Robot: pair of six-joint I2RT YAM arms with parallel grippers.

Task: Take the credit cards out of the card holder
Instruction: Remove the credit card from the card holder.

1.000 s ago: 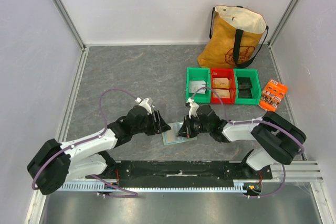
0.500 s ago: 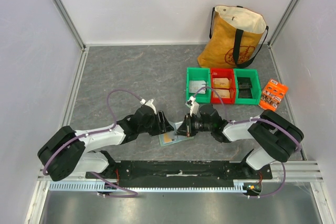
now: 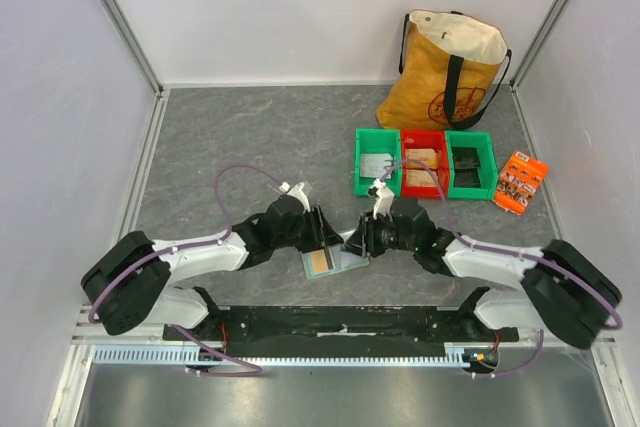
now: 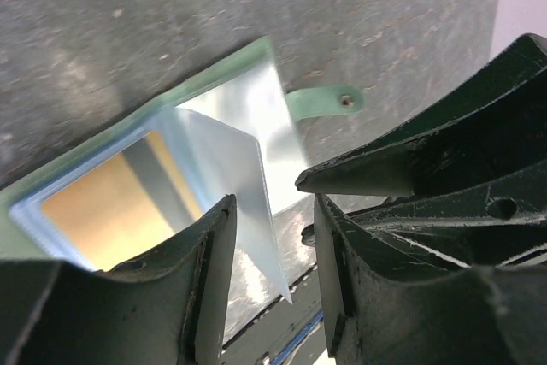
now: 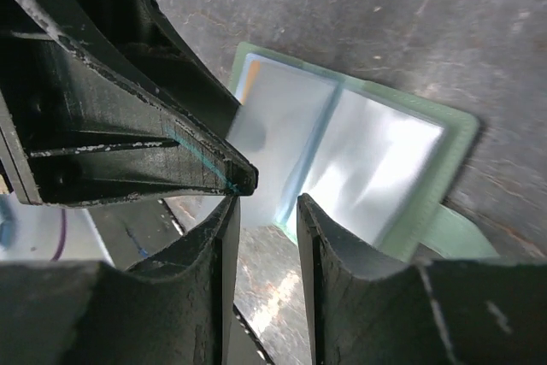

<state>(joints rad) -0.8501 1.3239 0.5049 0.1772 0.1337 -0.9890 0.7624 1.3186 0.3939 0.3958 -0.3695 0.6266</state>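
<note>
Card holder [image 3: 347,263] wider open, tan card [image 3: 320,262] barer.

**Layout of the table [image 3: 250,137], top view.**
The card holder [image 3: 343,265] lies at the near middle, with a card [image 3: 320,263] in its left half. The left gripper [image 3: 322,239] is over its far-left edge and the right gripper [image 3: 352,245] over its far-right edge. Farther back on the right stands a row of three bins [image 3: 425,162], with a bag [image 3: 445,72] behind it and a packet [image 3: 521,181] just to its right.
</note>
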